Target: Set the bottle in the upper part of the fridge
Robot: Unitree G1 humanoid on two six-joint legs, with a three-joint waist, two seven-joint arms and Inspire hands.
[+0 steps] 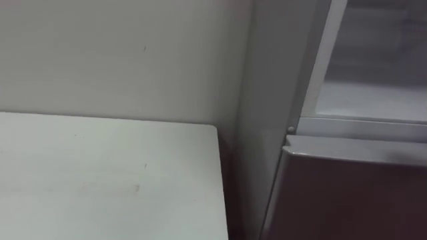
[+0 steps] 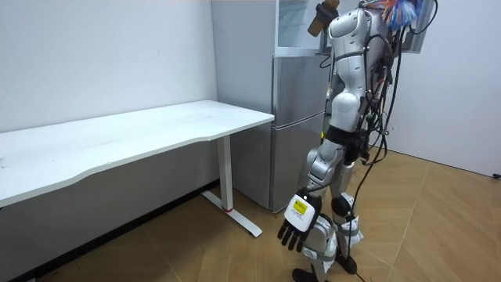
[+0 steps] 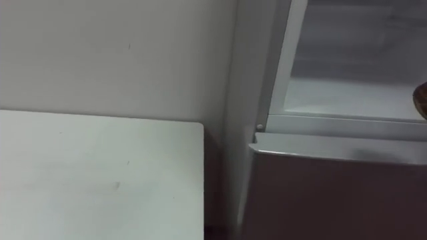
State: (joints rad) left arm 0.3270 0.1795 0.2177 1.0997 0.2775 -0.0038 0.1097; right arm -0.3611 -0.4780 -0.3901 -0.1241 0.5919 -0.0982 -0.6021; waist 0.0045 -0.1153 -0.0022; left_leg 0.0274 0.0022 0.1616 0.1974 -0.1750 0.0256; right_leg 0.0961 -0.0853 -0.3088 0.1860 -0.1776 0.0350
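Observation:
In the room view I stand facing the grey fridge [image 2: 297,117]. My right hand [image 2: 329,8] is raised at the upper compartment [image 2: 296,23] and is shut on a brown bottle [image 2: 318,21], which tilts toward the opening. The upper compartment [image 3: 347,87] is open, with a pale bare shelf inside. A brown edge of the bottle [image 3: 421,101] shows at the far right, level with that shelf. My left hand [image 2: 299,223] hangs low by my leg with relaxed fingers, holding nothing.
A white desk [image 1: 100,173] stands against the wall on my left, its corner close to the fridge's side panel [image 1: 267,120]. The lower fridge door [image 1: 347,200] is closed. Wood floor lies behind me in the room view.

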